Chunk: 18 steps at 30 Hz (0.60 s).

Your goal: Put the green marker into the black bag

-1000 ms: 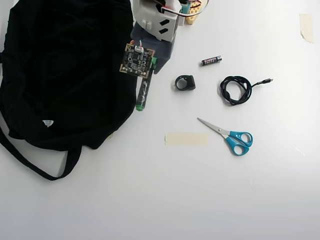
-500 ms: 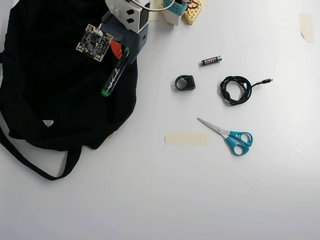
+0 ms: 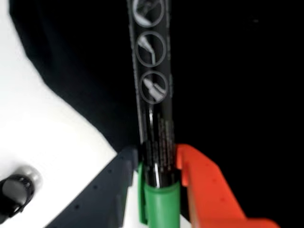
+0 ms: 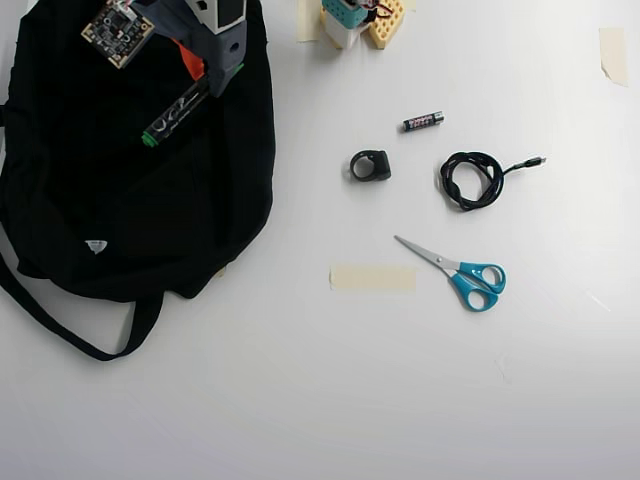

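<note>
my claw (image 4: pixel 200 85) is clenched on the marker (image 4: pixel 175 115): in the wrist view the dark jaw and the orange jaw press the barrel from either side, just above the green cap (image 3: pixel 161 204), with the marker (image 3: pixel 152 85) running away from the camera over black fabric. in the overhead view the marker hangs over the upper part of the bag (image 4: pixel 120 210), tilted, its small green end pointing down-left in the picture. i judge the pick-up and the carry done; what is left is the release, and possibly a lowering first, since i cannot tell how high the marker sits above the cloth. i also cannot make out the bag's opening in either view: the fabric reads as one flat black mass, so whether the marker would drop inside or merely land on top is not something i can confirm. the strap (image 4: pixel 60 325) and the white label (image 4: pixel 96 245) lie toward the lower left, well apart from the claw. on the bare desk (image 4: pixel 300 400), to the right in the overhead view, lie a battery (image 4: pixel 423 121), a small black ring-like piece (image 4: pixel 370 165), a coiled cable (image 4: pixel 472 180), scissors (image 4: pixel 455 272) and a strip of tape (image 4: pixel 372 278). all are well apart from the bag, and none stands in the way.
</note>
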Each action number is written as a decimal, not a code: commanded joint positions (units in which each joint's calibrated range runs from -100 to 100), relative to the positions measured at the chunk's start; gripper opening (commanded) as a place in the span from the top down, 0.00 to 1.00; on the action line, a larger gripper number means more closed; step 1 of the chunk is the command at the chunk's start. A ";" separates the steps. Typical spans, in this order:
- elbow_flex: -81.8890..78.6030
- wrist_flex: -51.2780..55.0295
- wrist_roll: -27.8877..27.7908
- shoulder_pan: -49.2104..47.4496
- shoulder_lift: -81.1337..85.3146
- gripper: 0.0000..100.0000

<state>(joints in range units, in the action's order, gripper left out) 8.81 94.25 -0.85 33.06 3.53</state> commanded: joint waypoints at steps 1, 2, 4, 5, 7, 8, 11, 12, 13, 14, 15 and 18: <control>0.18 -0.53 0.17 3.88 1.78 0.98; 0.18 -0.79 0.23 5.16 1.62 0.98; -1.17 -3.89 0.23 7.77 1.62 0.98; -2.70 -5.87 0.23 8.75 1.62 0.98; -6.47 -10.35 0.23 11.29 1.62 0.98; -7.91 -11.90 0.23 12.11 1.62 0.98; -11.68 -17.24 0.28 14.36 1.62 0.98; -12.76 -19.22 0.28 15.03 1.62 0.98; -14.56 -22.24 0.28 15.78 1.53 0.98; -16.98 -25.94 0.28 16.30 1.53 0.98; -18.06 -27.15 0.28 16.38 1.53 0.98; -18.33 -27.15 0.28 16.30 1.53 0.98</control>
<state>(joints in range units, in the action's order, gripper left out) -9.98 67.88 -0.56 49.45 3.53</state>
